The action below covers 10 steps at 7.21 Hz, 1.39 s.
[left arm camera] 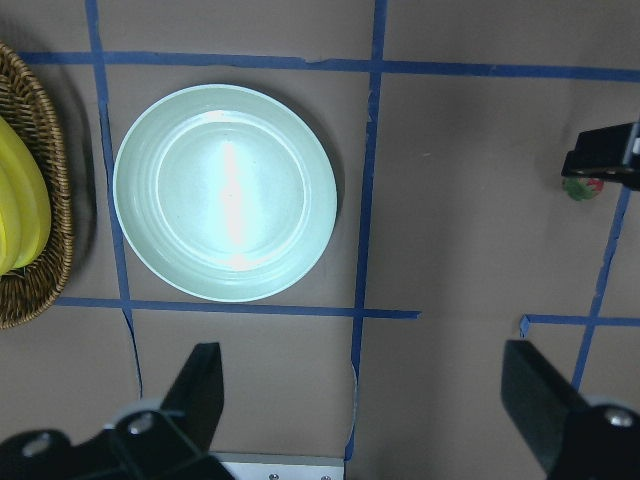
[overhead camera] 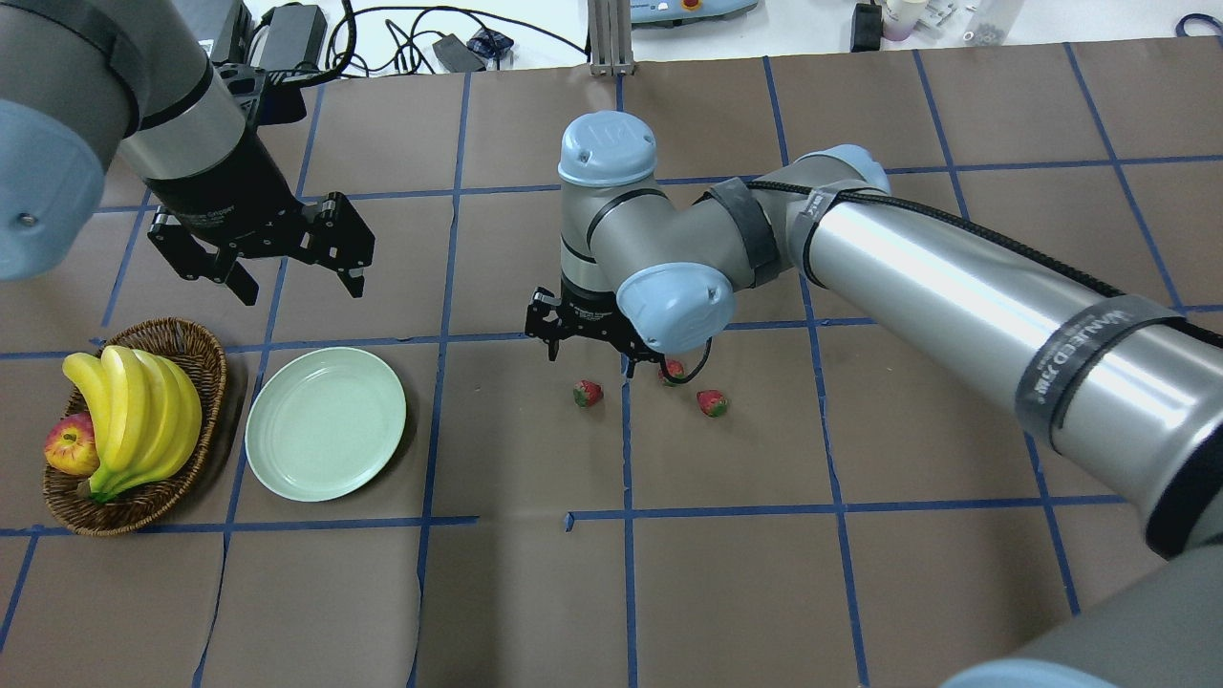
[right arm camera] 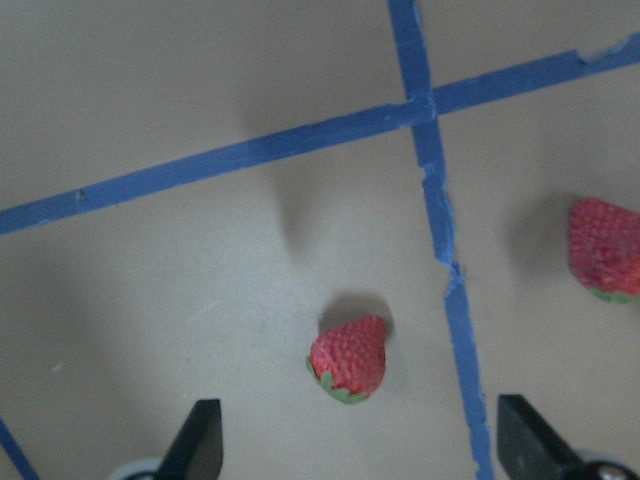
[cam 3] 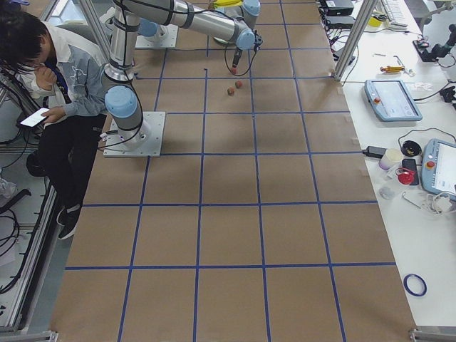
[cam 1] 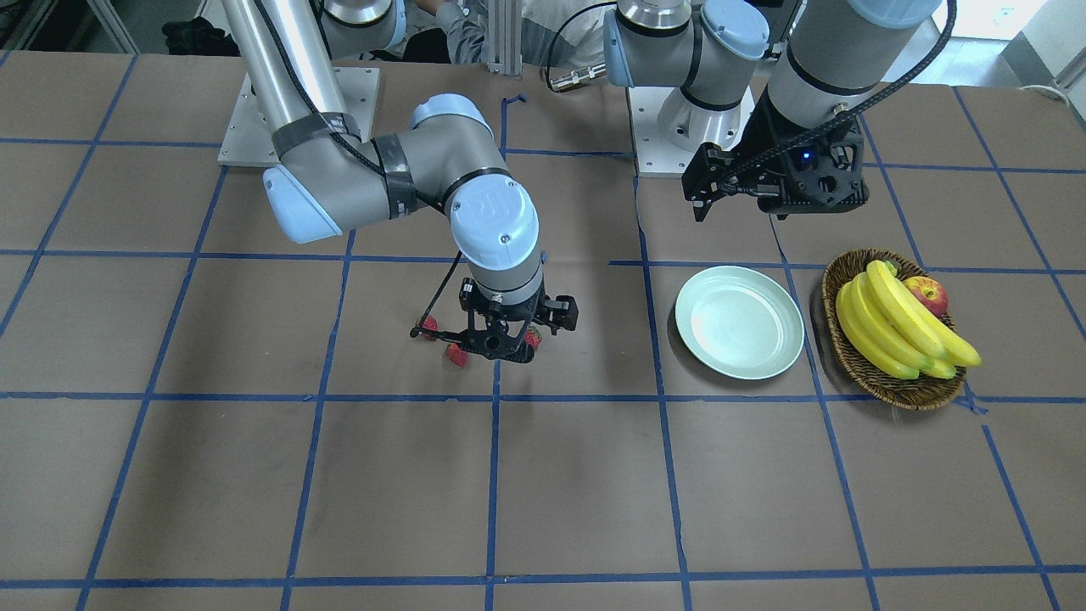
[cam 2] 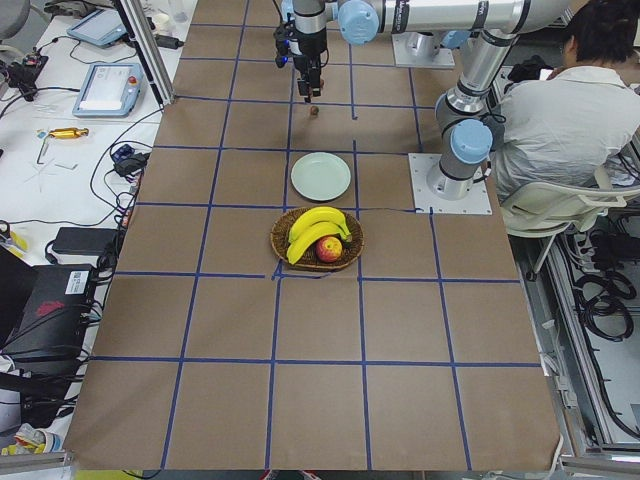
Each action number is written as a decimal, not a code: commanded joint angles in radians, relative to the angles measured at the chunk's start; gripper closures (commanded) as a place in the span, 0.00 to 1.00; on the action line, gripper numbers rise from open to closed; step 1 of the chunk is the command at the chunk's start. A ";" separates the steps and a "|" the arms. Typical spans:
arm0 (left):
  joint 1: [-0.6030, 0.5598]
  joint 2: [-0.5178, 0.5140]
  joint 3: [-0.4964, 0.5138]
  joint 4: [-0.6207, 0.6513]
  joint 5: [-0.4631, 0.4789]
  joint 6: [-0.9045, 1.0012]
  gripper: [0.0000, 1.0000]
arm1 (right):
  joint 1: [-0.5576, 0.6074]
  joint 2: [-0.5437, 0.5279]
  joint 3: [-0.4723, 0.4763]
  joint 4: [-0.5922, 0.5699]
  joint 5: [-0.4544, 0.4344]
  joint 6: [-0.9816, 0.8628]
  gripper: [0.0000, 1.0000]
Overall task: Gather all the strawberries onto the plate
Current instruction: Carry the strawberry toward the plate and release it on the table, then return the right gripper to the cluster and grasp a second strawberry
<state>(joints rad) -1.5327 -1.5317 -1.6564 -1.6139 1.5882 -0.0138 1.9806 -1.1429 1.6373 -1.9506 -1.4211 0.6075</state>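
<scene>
Three strawberries lie on the table by a blue tape crossing: one [overhead camera: 588,393], a second [overhead camera: 672,371], a third [overhead camera: 712,403]. My right gripper [overhead camera: 590,355] is open and hovers just above them. In the right wrist view one strawberry [right arm camera: 349,358] lies between the fingertips [right arm camera: 200,440] and another [right arm camera: 605,250] shows at the right edge. The pale mint-green plate [overhead camera: 326,437] is bare, to the left of the berries. My left gripper [overhead camera: 301,287] is open and holds nothing, raised behind the plate [left arm camera: 225,192].
A wicker basket [overhead camera: 205,349] with bananas [overhead camera: 134,416] and an apple [overhead camera: 69,445] stands right beside the plate on its outer side. Blue tape lines grid the brown table. A seated person [cam 2: 570,110] is behind the robot's bases.
</scene>
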 commanded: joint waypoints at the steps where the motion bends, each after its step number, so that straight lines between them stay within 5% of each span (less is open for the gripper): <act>1: -0.003 -0.001 -0.002 -0.001 -0.001 0.000 0.00 | -0.049 -0.063 0.007 0.117 -0.131 -0.227 0.00; 5: -0.004 -0.002 -0.002 0.000 -0.002 -0.008 0.00 | -0.166 -0.061 0.108 0.176 -0.133 -0.774 0.00; 10: -0.006 -0.004 -0.006 -0.004 -0.001 -0.009 0.00 | -0.164 -0.006 0.176 0.038 -0.117 -0.818 0.00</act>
<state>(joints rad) -1.5385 -1.5355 -1.6628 -1.6189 1.5877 -0.0228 1.8163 -1.1657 1.8087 -1.8891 -1.5398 -0.2071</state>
